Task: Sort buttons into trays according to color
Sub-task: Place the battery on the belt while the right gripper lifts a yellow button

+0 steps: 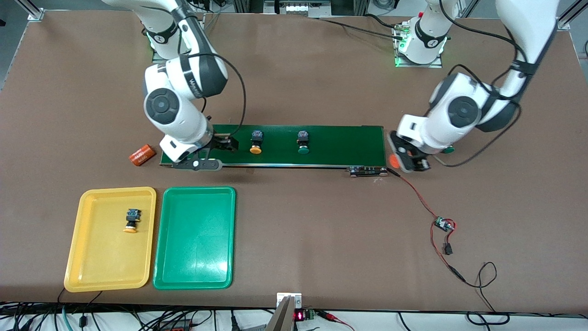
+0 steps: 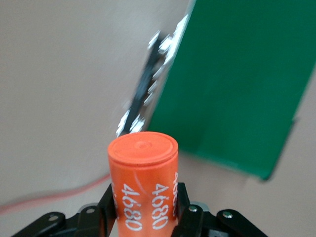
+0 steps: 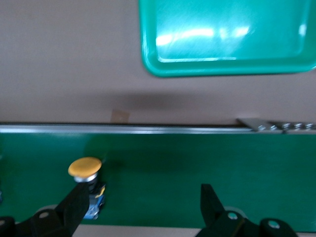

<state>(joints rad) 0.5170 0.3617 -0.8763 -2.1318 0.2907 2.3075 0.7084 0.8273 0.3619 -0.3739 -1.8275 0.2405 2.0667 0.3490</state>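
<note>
A yellow-capped button (image 1: 256,142) (image 3: 85,168) and a green-capped button (image 1: 303,142) lie on the dark-green belt (image 1: 340,145). Another yellow-capped button (image 1: 132,220) lies in the yellow tray (image 1: 82,257). The green tray (image 1: 195,271) (image 3: 227,39) beside it holds nothing. My right gripper (image 1: 225,143) (image 3: 143,205) hangs open over the belt's end, the yellow-capped button beside one finger (image 3: 74,202). My left gripper (image 1: 409,163) (image 2: 144,210) is shut on an orange cylinder (image 1: 393,161) (image 2: 143,173) with white print, just off the belt's other end (image 2: 237,84).
A second orange cylinder (image 1: 141,155) lies on the table by the belt's end toward the right arm. A small green round thing (image 1: 449,149) peeks out under the left arm. A red-and-black wire with a small circuit board (image 1: 443,224) runs from the belt's roller (image 1: 367,171).
</note>
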